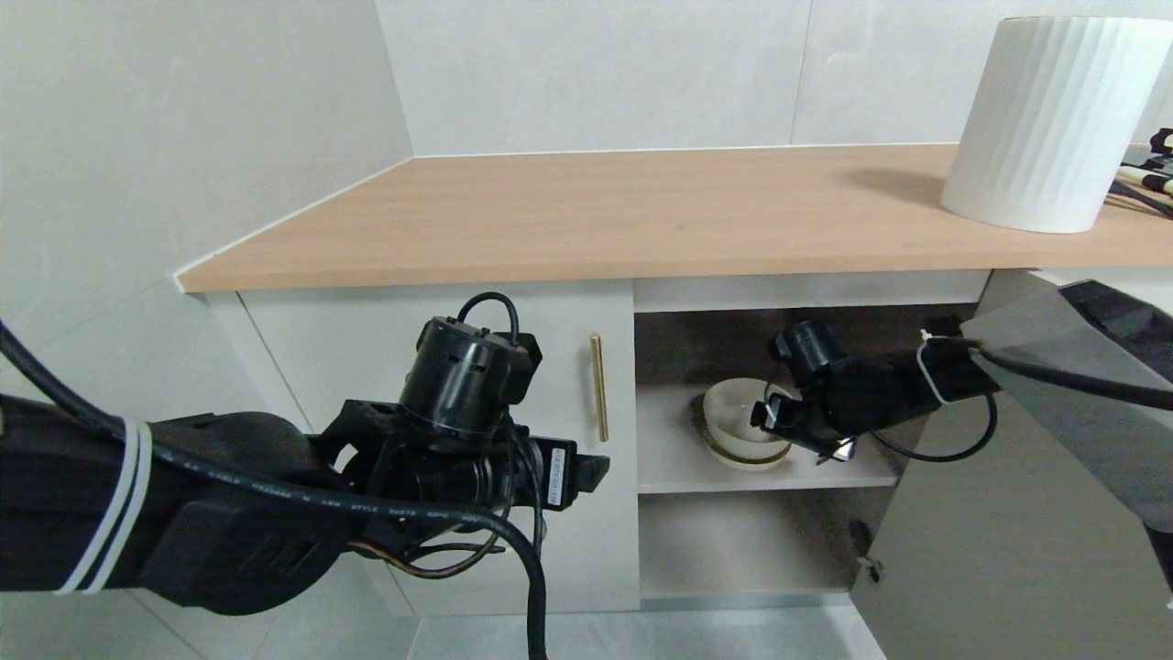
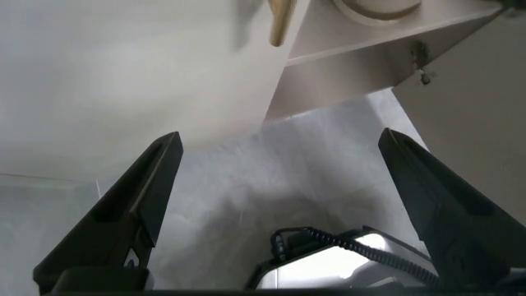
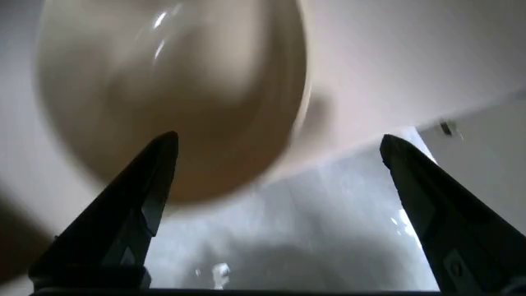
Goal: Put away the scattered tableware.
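Note:
A cream bowl [image 1: 733, 423] stacked on a gold-rimmed dish sits on the middle shelf [image 1: 678, 472] of the open cabinet. My right gripper [image 1: 795, 433] is inside the cabinet, just right of the bowl. It is open and holds nothing; in the right wrist view the bowl [image 3: 173, 90] lies just beyond the spread fingers of the gripper [image 3: 278, 144]. My left gripper [image 1: 586, 475] hangs in front of the closed left door, below its handle. It is open and empty [image 2: 281, 138], with the floor beneath it. The dish's rim [image 2: 378, 8] shows in the left wrist view.
The cabinet's right door [image 1: 1054, 422] stands swung open towards me. A gold bar handle [image 1: 598, 385] is on the closed left door. On the wooden countertop [image 1: 596, 211] stands a white ribbed cylinder [image 1: 1045, 119], with some utensils [image 1: 1145, 176] behind it. The lower shelf [image 1: 733, 550] is bare.

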Tool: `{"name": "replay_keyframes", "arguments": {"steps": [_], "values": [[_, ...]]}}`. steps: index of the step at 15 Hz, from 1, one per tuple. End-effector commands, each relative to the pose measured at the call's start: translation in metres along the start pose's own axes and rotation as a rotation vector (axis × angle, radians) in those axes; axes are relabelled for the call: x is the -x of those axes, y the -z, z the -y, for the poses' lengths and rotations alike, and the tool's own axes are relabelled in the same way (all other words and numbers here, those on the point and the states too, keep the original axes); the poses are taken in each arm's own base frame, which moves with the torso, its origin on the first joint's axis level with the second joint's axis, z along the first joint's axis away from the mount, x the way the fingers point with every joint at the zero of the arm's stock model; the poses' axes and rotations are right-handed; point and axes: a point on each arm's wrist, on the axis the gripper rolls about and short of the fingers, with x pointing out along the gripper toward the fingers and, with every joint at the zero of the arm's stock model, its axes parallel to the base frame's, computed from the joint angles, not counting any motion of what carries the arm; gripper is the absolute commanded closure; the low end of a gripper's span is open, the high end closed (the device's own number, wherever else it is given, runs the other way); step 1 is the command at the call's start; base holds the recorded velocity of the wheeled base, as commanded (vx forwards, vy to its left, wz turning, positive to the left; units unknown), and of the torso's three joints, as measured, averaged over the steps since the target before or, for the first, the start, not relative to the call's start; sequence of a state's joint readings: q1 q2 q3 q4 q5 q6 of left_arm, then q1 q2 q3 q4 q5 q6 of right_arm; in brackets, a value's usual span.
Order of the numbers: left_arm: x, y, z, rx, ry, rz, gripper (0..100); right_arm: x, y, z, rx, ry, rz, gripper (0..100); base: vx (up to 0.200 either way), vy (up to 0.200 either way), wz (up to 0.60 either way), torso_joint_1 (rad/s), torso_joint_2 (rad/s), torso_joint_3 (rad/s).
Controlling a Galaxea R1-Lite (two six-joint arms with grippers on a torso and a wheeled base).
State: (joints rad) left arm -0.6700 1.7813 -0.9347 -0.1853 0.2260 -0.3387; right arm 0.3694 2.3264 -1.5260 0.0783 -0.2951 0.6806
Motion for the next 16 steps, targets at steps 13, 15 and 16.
{"name": "replay_keyframes", "arguments": {"steps": [13, 15, 16], "values": [[0.092, 0.049, -0.056, 0.026, -0.039, 0.034, 0, 0.228, 0.097, 0.107, 0.288, -0.163, -0.045, 0, -0.108, 0.000, 0.00, 0.000, 0.00, 0.002], [0.088, 0.053, -0.056, 0.021, -0.046, 0.013, 0, 0.224, 0.106, 0.116, 0.301, -0.141, -0.074, 0, -0.200, 0.000, 0.00, 0.000, 0.00, 0.005], [0.086, 0.054, -0.056, 0.021, -0.049, 0.004, 0, 0.223, 0.107, 0.116, 0.302, -0.139, -0.083, 0, -0.200, 0.000, 0.00, 0.002, 0.00, 0.002]]}}
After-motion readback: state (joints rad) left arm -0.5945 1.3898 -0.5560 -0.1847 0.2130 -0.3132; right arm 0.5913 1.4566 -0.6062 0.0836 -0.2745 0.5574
